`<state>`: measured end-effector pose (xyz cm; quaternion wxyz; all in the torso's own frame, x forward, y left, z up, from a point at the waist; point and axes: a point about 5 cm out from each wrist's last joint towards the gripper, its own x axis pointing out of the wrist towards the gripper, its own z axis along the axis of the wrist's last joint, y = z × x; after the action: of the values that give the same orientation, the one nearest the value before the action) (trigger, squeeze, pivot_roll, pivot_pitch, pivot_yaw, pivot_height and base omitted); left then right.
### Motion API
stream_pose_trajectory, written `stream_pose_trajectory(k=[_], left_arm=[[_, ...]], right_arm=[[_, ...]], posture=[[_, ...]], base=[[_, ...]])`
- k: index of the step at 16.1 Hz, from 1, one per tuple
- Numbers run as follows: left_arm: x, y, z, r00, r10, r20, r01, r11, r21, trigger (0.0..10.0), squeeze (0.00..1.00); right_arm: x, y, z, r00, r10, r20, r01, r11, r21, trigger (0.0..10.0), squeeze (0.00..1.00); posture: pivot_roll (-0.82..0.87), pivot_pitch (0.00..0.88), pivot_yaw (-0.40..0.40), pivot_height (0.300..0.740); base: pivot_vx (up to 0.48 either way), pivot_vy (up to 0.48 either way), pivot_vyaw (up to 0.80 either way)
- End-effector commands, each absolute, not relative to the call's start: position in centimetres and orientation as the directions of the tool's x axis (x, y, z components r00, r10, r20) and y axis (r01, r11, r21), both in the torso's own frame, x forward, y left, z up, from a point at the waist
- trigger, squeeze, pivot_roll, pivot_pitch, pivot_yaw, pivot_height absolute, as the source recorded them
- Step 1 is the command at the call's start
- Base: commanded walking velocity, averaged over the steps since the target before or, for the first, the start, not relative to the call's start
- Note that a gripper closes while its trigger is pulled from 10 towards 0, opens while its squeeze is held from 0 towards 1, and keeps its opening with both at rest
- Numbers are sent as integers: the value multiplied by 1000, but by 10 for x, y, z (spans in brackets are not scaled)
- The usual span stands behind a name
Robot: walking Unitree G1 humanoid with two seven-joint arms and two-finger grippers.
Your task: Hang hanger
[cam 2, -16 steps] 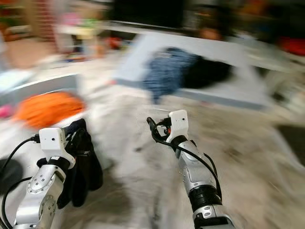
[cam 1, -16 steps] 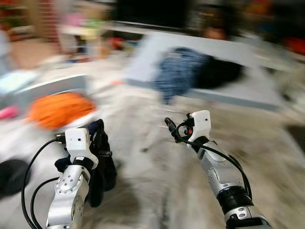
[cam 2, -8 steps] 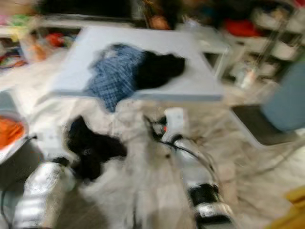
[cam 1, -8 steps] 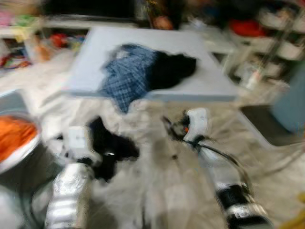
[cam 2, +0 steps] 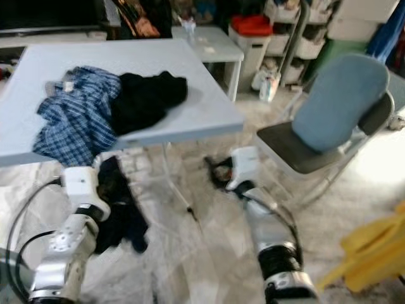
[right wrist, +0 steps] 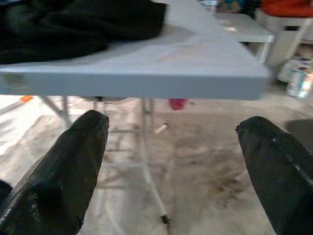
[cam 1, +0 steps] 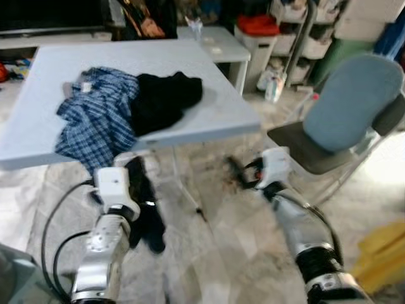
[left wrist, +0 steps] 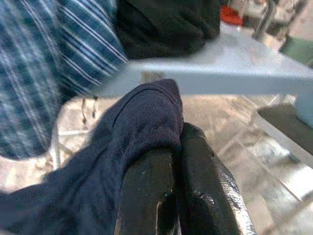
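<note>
**Q:** Left eye view first: how far along is the hanging?
**A:** Early, by the look of it. No hanger or rail can be made out. The worktop (cam 1: 215,114) carries a blue plaid shirt (cam 1: 95,120) and a black garment (cam 1: 161,101), heaped and touching. A grey chair (cam 1: 342,107) stands off to the robot's right.

**Q:** What does the robot hold?
**A:** The left gripper (left wrist: 171,161) is clamped tight on a dark navy cloth (left wrist: 132,142), which hangs below the worktop's near edge. The right gripper (right wrist: 171,161) is spread wide with nothing between its fingers, at about tabletop height near the worktop.

**Q:** Any containers?
**A:** A red-lidded bin (cam 1: 256,28) stands beyond the worktop, contents hidden. Shelves behind hold tubs too blurred to read.
</note>
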<state>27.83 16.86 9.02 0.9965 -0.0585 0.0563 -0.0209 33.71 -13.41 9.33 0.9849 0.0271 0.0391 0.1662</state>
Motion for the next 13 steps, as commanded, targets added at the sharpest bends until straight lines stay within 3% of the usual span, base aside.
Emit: stream_pose_trajectory(k=[1, 3, 6, 13], left_arm=[[276, 181, 90, 993, -15, -120, 1, 993, -118, 10000, 0], [276, 181, 90, 992, -37, -120, 20, 990, -136, 10000, 0], [278, 182, 91, 992, -33, -123, 17, 992, -127, 10000, 0], [279, 184, 92, 992, -32, -122, 16, 991, -134, 10000, 0]], right_arm=[[338, -124, 95, 937, 346, -58, -341, 937, 82, 10000, 0], [338, -124, 93, 938, 340, -67, -334, 939, 86, 10000, 0], [338, -124, 93, 939, 337, -68, -330, 940, 89, 10000, 0], [339, -124, 93, 940, 335, -68, -330, 940, 83, 10000, 0]], posture=[[26, 0, -69, 740], [25, 0, -64, 740], [23, 0, -58, 740], [23, 0, -58, 740]], base=[[0, 0, 0], [0, 0, -200], [0, 0, -800], [0, 428, -800]])
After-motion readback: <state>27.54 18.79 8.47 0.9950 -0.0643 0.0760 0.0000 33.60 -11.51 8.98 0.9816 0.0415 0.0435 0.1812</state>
